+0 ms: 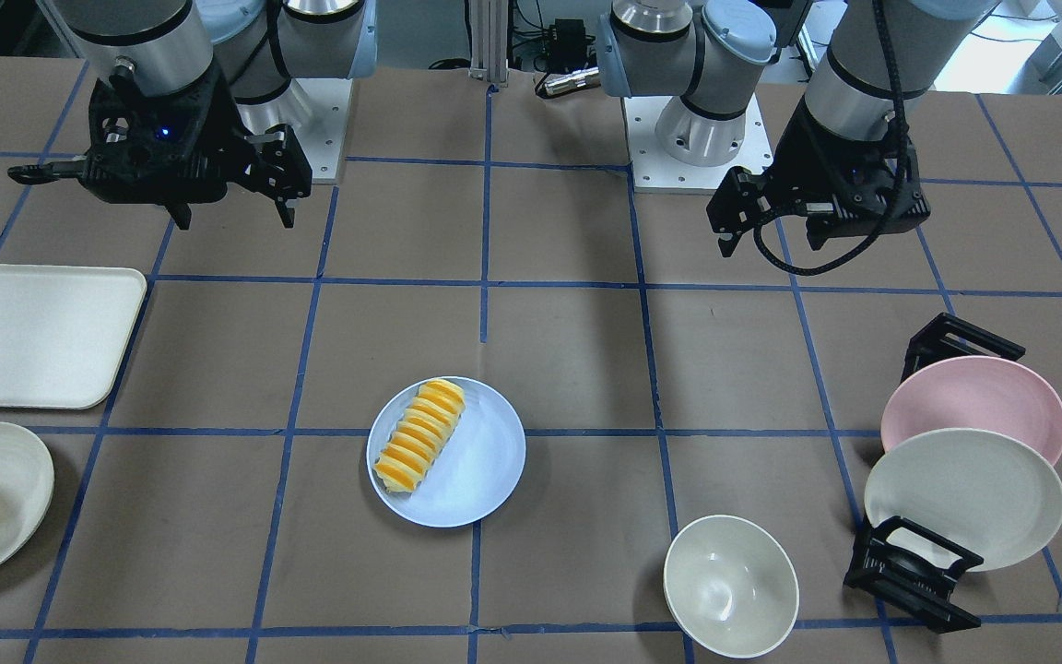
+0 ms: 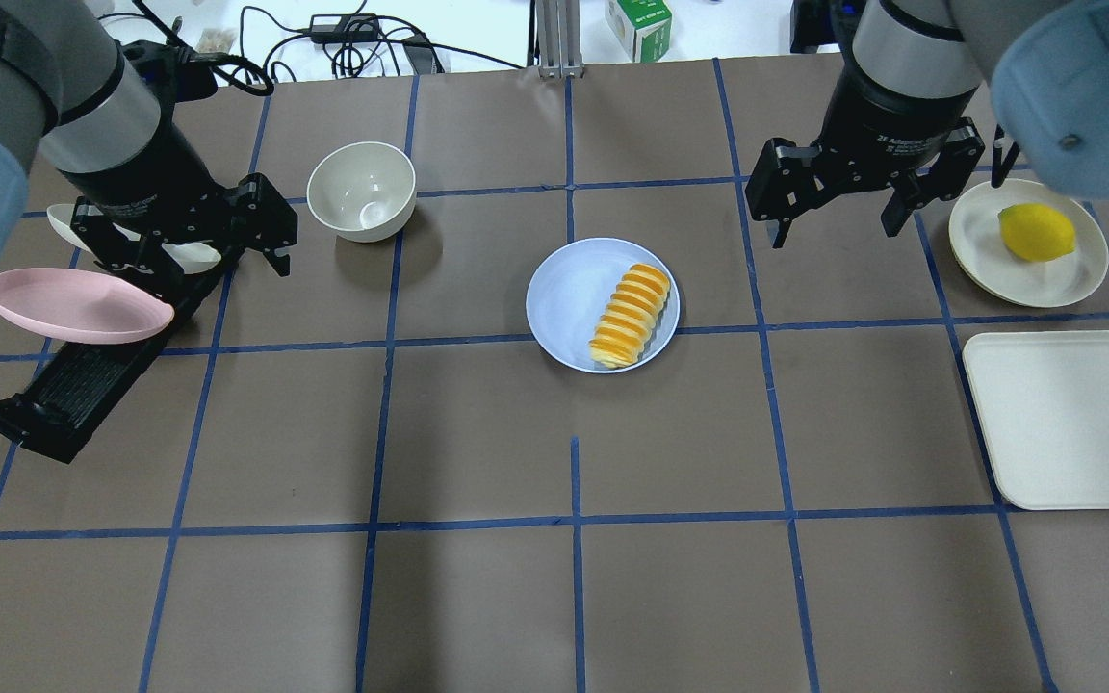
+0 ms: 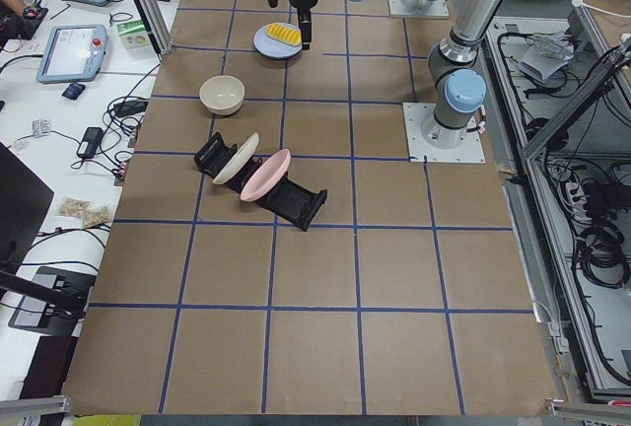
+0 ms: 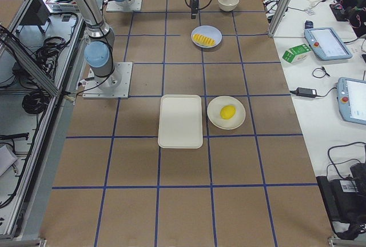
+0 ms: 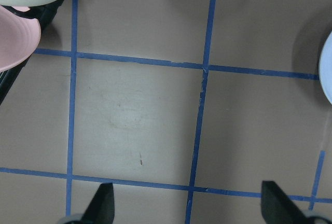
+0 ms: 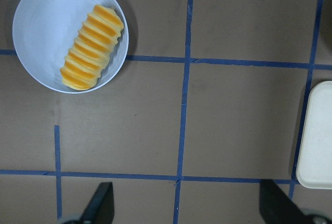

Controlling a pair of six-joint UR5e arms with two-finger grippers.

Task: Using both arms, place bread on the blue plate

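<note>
We see the bread, a ridged yellow-orange loaf with pale cream edges, lying flat on the blue plate, along the side nearer the right gripper. The round, shallow plate rests on the table, well apart from both grippers and farther from the left gripper.

Before you, in the overhead view, the brown table, gridded in blue tape, carries the blue plate at centre, a white bowl far-left of it, a black rack at left, a cream plate far right, and a cream tray just nearer.
</note>
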